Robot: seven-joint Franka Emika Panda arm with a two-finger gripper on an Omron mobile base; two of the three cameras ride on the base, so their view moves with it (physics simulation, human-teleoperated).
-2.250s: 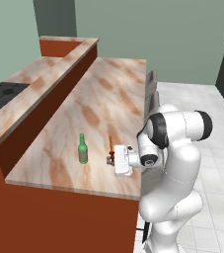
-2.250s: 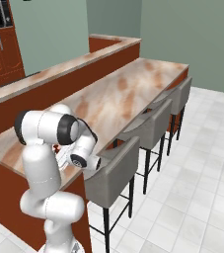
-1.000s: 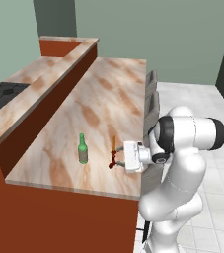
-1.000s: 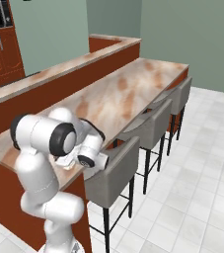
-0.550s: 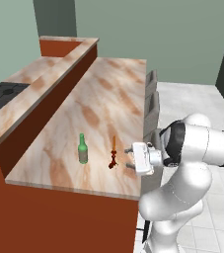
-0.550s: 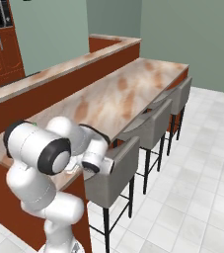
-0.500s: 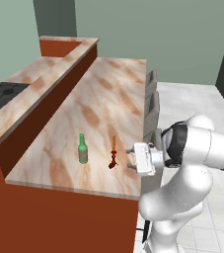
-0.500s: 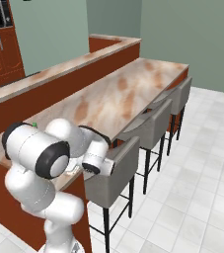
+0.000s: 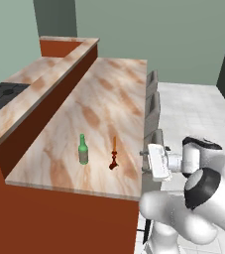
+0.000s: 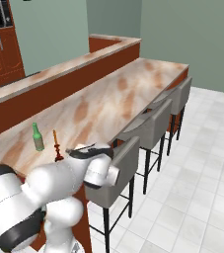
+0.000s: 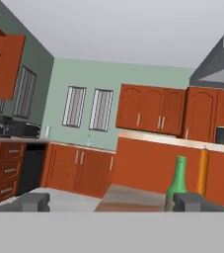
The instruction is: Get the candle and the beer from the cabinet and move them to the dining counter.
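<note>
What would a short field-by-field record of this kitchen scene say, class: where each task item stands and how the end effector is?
beer: upright on the dining counter, near its front end
candle: upright beside the beer, apart from it
end effector: open, empty, off the counter's edge by the stools
task: both items on the counter

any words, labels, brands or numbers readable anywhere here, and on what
None can be read.
The beer has a pale label: too small and blurred to show any letters.
The candle, the dining counter and the cabinet doors carry no visible text.
</note>
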